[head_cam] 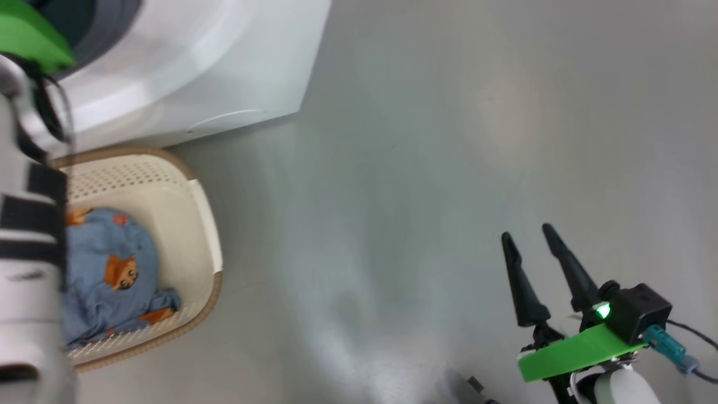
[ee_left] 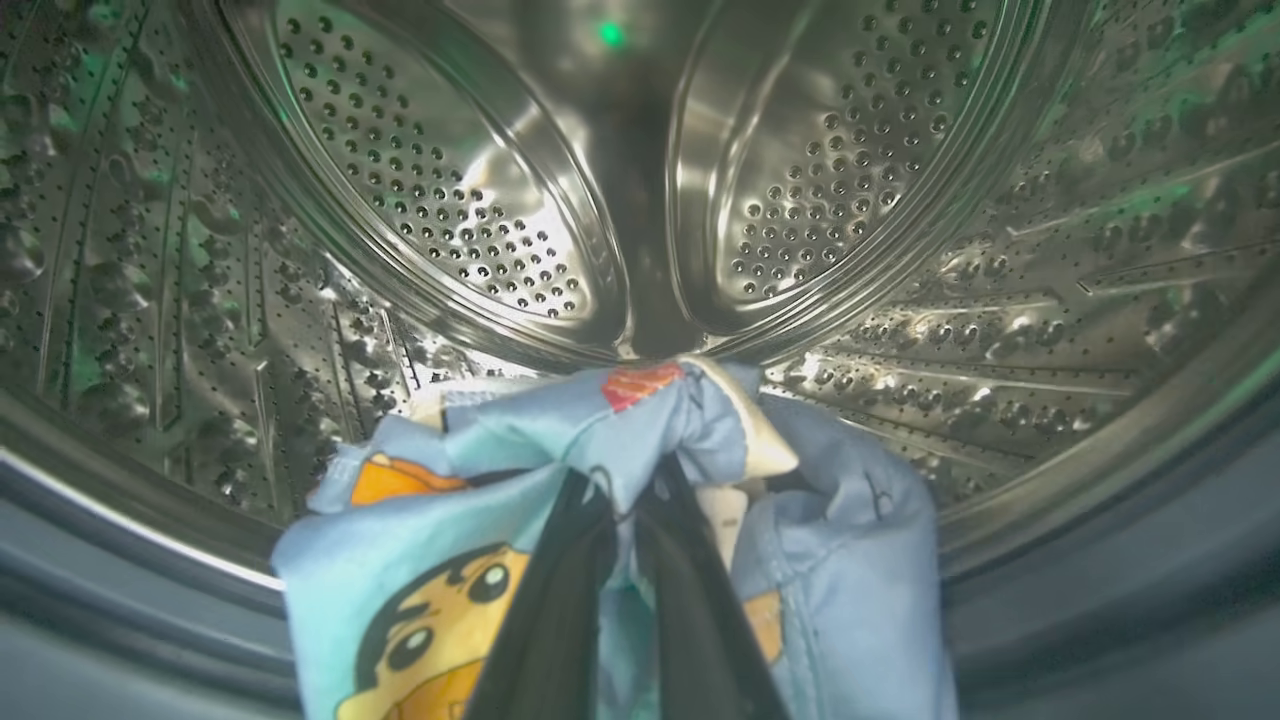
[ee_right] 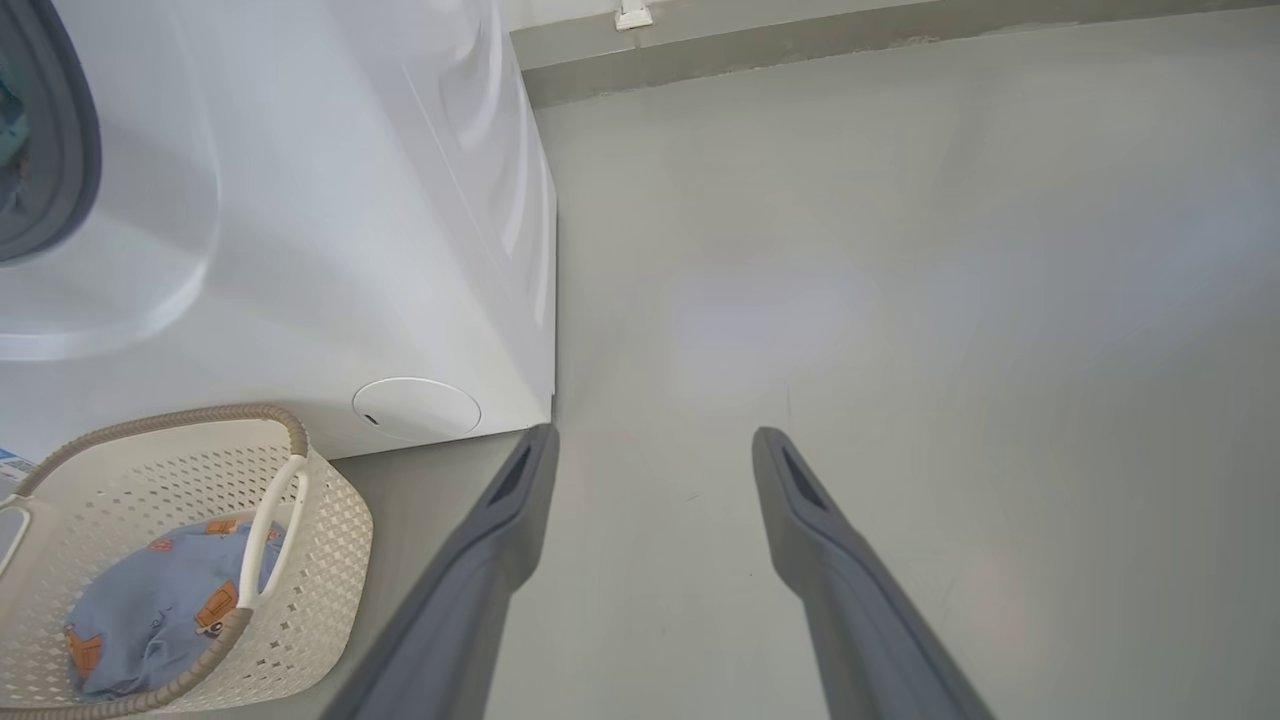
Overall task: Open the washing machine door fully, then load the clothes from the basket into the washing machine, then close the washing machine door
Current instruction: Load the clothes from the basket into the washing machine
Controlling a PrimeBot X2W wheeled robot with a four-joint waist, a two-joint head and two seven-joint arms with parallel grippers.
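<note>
In the left wrist view my left gripper [ee_left: 625,485] is shut on a piece of the clothes [ee_left: 520,440], blue fabric with an orange cartoon print, held inside the washing machine's steel perforated drum [ee_left: 450,200] just past the blue-grey seal [ee_left: 1100,570]. More blue clothes [head_cam: 106,275] lie in the cream basket [head_cam: 216,286], which stands on the floor against the white washing machine [head_cam: 196,73]. My right gripper [head_cam: 527,232] hovers open over bare floor, well to the right of the basket. The washing machine door is out of view.
My pale left forearm [head_cam: 28,252] crosses over the basket's left side. The right wrist view has the machine's front [ee_right: 300,250] with its round flap [ee_right: 416,408], the basket [ee_right: 330,520] and open grey floor [ee_right: 900,250] up to a wall base.
</note>
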